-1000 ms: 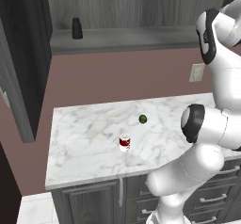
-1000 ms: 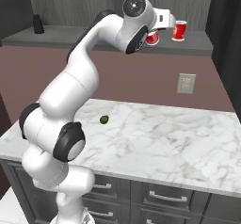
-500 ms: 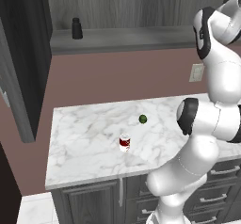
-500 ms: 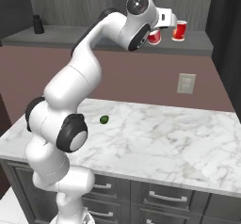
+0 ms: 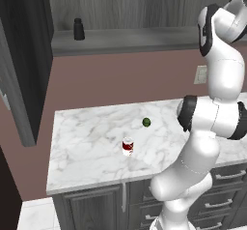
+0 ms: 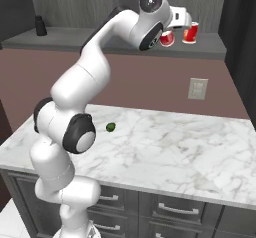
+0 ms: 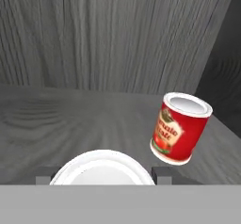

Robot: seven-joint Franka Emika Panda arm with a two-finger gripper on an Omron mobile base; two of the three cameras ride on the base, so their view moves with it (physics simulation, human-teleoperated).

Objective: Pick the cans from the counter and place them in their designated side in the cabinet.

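Observation:
My gripper (image 6: 170, 34) is up at the cabinet's grey shelf (image 6: 100, 41), shut on a bright red can (image 6: 167, 39). In the hand view that can's silvery top (image 7: 102, 169) sits between the two fingertips, with my gripper (image 7: 102, 176) around it. A red tomato can (image 7: 180, 128) stands on the shelf just right of it, also the can (image 6: 190, 32) beside the hand. A dark red can with white bands (image 5: 128, 147) stands upright on the white marble counter (image 5: 82, 149), near its front.
A small green ball (image 5: 146, 122) lies on the counter behind the banded can. A black bottle (image 5: 78, 29) stands at the shelf's left end. The open dark cabinet door (image 5: 21, 64) hangs at the left. A wall socket (image 6: 198, 88) sits above the counter.
The hand has moved slightly right and further in over the shelf with the red can, closer to the tomato can. The arm's elbow has shifted. The counter things have not moved.

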